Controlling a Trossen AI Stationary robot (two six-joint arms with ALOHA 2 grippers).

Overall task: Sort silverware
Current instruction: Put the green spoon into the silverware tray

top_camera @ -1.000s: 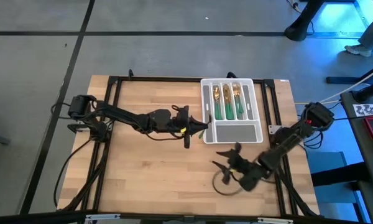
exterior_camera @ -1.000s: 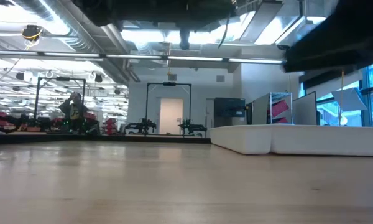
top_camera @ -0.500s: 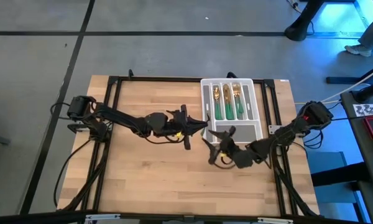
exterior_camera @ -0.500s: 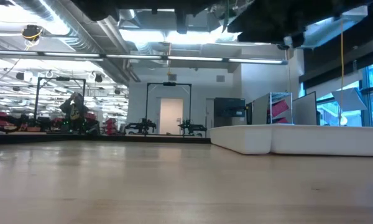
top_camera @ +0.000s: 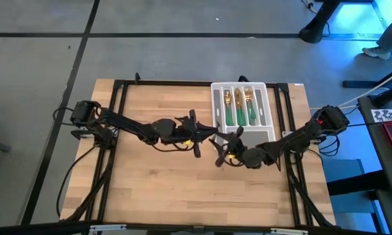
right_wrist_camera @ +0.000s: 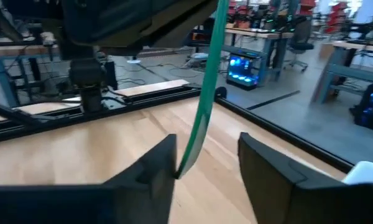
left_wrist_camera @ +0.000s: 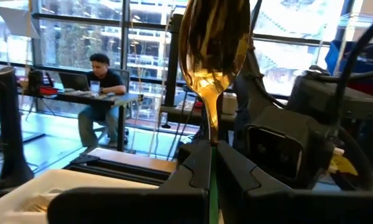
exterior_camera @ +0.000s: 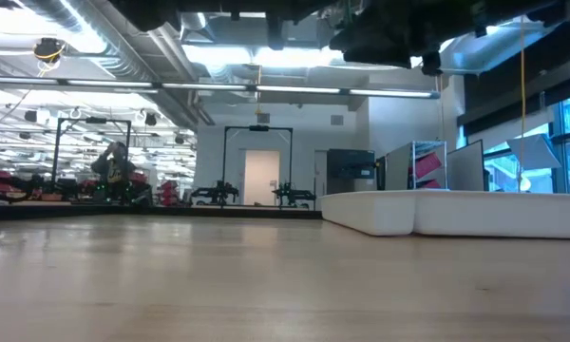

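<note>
Left gripper (top_camera: pixel 212 136) is clamped on a spoon (left_wrist_camera: pixel 212 46) held above the desk (top_camera: pixel 157 189), left of the tray (top_camera: pixel 217 111). Right gripper (top_camera: pixel 222 151) stands part-open astride the green handle (right_wrist_camera: pixel 204 106), holding nothing. Advise closing squarely on it before the left lets go.

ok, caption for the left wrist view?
Left hand shut on a gold-headed, green-handled spoon, bowl upward, with the right arm's wrist close behind.

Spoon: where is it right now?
The spoon is off the table, clamped in the left gripper mid-table, just left of the tray. Its green handle hangs between the open fingers of the right gripper.
</note>
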